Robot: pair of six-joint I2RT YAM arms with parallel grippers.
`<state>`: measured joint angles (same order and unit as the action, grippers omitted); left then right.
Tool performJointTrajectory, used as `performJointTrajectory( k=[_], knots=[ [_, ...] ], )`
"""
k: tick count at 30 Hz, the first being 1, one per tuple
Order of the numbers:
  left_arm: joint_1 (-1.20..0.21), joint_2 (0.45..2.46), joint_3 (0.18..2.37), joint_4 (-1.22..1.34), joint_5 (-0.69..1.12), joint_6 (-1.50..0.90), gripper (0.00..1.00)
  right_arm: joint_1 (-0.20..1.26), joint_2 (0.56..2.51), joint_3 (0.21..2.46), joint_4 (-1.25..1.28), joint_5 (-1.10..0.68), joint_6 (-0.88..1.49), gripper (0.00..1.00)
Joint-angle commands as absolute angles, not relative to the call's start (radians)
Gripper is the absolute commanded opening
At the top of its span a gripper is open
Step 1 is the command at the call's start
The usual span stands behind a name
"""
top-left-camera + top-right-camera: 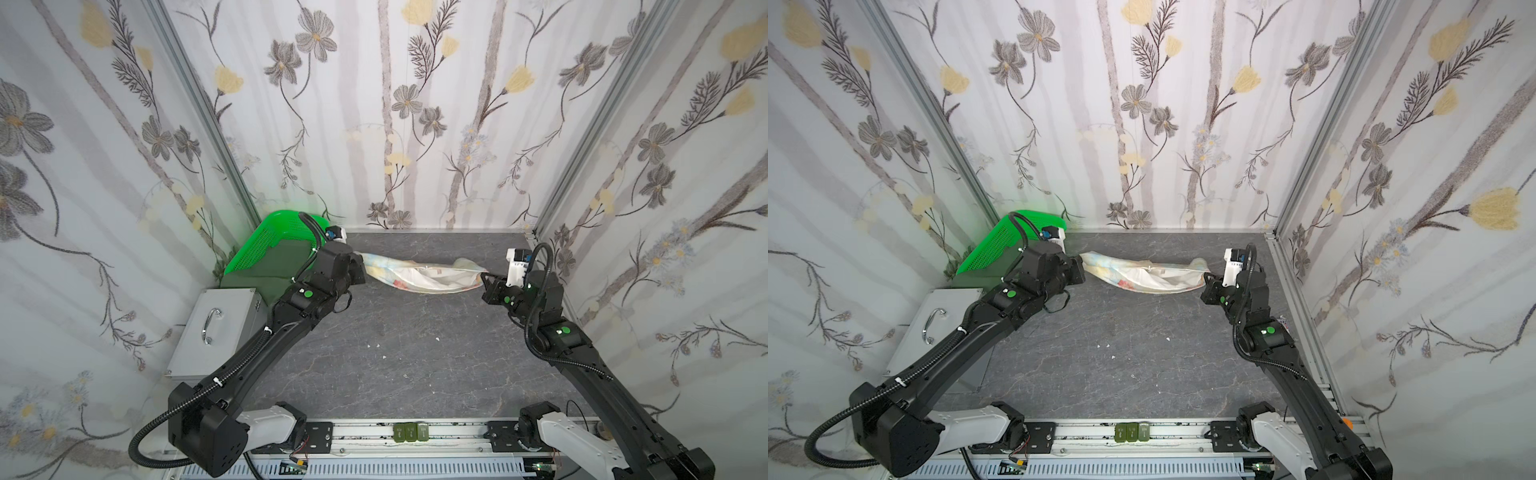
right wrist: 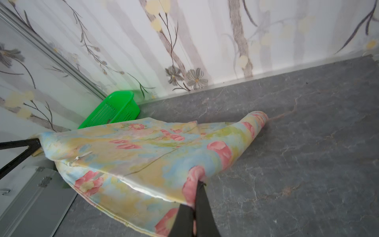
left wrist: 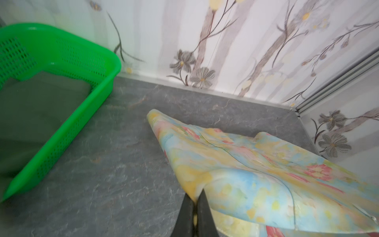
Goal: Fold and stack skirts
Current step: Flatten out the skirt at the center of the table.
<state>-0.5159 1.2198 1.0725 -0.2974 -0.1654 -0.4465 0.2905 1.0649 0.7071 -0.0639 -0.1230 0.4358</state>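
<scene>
The pale yellow-blue skirt with pink flowers (image 1: 424, 276) (image 1: 1150, 276) hangs stretched between my two grippers, high above the dark table near the back wall, sagging in the middle. My left gripper (image 3: 198, 197) (image 1: 362, 266) is shut on one corner of this floral skirt (image 3: 246, 168). At the opposite end my right gripper (image 2: 198, 182) (image 1: 485, 277) is shut on a pink-flowered edge (image 2: 133, 156). The dark green skirt (image 1: 282, 266) (image 3: 41, 115) lies in the tilted bright green basket (image 1: 257, 249) (image 3: 67, 131) at the back left, partly hidden by my left arm.
A silver metal case with a handle (image 1: 216, 328) (image 2: 30, 197) stands on the left, in front of the basket (image 2: 114, 110). Flowered walls close in on three sides. Small white scraps (image 1: 374, 345) dot the table. A rail with three green blocks (image 1: 411, 432) runs along the front.
</scene>
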Motion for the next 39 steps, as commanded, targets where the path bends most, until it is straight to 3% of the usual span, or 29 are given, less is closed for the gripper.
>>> performJointTrajectory(
  k=[1, 9, 11, 13, 15, 16, 20, 24, 32, 34, 36, 38, 39],
  knots=[
    [-0.514, 1.119, 0.897, -0.228, -0.186, -0.575, 0.00, 0.325, 0.998, 0.570, -0.017, -0.033, 0.517, 0.00],
    [-0.517, 0.883, 0.553, -0.221, -0.121, -0.713, 0.00, 0.419, 0.892, 0.345, -0.060, 0.011, 0.624, 0.00],
    [-0.518, 0.824, 0.509, -0.233, -0.096, -0.734, 0.11, 0.434, 0.883, 0.328, -0.070, 0.000, 0.637, 0.00],
    [-0.517, 0.765, 0.489, -0.258, -0.102, -0.747, 0.29, 0.436, 0.873, 0.333, -0.108, -0.008, 0.644, 0.34],
    [-0.517, 0.719, 0.499, -0.290, -0.130, -0.748, 0.42, 0.437, 0.853, 0.339, -0.127, -0.008, 0.642, 0.48],
    [-0.517, 0.704, 0.512, -0.302, -0.138, -0.739, 0.55, 0.436, 0.841, 0.350, -0.142, 0.003, 0.641, 0.53],
    [-0.518, 0.729, 0.568, -0.312, -0.165, -0.713, 0.54, 0.435, 0.824, 0.404, -0.147, 0.023, 0.609, 0.60],
    [-0.518, 0.896, 0.647, -0.297, -0.164, -0.693, 0.54, 0.436, 0.887, 0.469, -0.126, 0.004, 0.593, 0.64],
    [-0.523, 1.234, 0.746, -0.093, -0.107, -0.671, 0.52, 0.434, 1.068, 0.547, -0.007, -0.066, 0.590, 0.63],
    [-0.522, 1.310, 0.771, -0.041, -0.100, -0.664, 0.52, 0.432, 1.127, 0.554, 0.016, -0.078, 0.606, 0.59],
    [-0.522, 1.398, 0.807, -0.014, -0.103, -0.661, 0.52, 0.427, 1.196, 0.564, 0.029, -0.086, 0.621, 0.41],
    [-0.522, 1.480, 0.841, -0.002, -0.105, -0.655, 0.49, 0.419, 1.258, 0.566, 0.031, -0.094, 0.636, 0.11],
    [-0.522, 1.528, 0.858, 0.000, -0.100, -0.652, 0.49, 0.416, 1.283, 0.563, 0.038, -0.095, 0.641, 0.01]
  ],
)
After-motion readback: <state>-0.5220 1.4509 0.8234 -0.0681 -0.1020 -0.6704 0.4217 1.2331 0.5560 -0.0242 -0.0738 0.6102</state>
